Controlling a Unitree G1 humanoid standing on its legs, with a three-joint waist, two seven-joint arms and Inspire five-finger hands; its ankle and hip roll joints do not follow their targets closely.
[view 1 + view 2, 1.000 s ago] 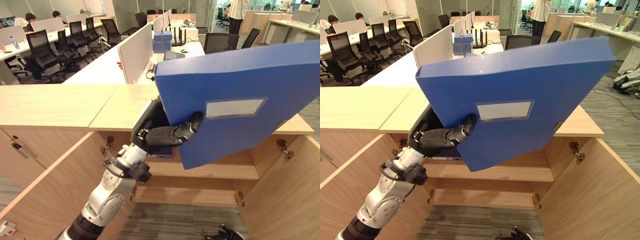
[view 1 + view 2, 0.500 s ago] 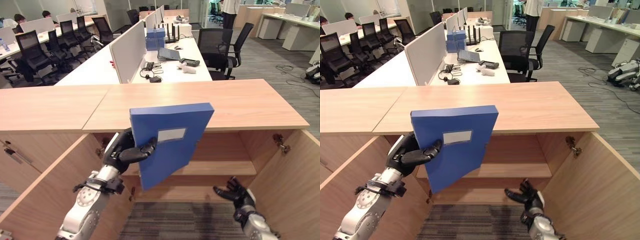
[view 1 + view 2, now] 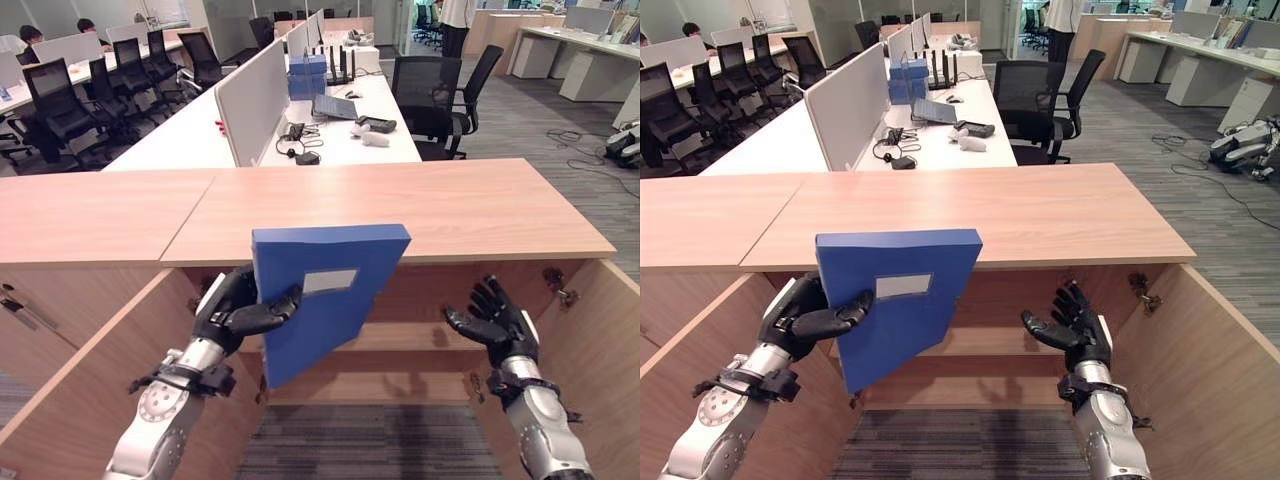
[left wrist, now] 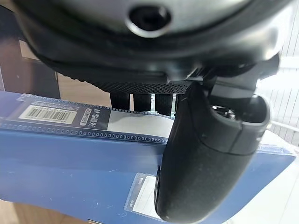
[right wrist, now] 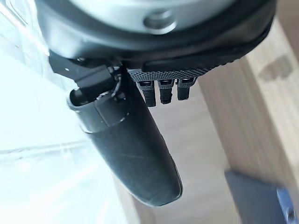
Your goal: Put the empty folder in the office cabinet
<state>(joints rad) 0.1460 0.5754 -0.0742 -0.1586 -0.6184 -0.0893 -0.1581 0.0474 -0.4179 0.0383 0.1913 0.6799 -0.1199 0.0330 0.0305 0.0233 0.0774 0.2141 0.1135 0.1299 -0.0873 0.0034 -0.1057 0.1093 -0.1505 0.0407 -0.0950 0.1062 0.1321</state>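
The right robot hand [image 5: 140, 56] was seen from very close, its dark bulk spread across one edge of the frame. Its thumb [image 5: 128, 154] stood out long and straight from that bulk, and a short row of fingers [image 5: 161, 91] showed just beside the thumb's base, straight rather than curled, with nothing held between them. Past the thumb lay light wooden cabinet panelling [image 5: 243, 121]. A corner of the blue folder [image 5: 259, 198] showed against that wood, well apart from the thumb and untouched by it.
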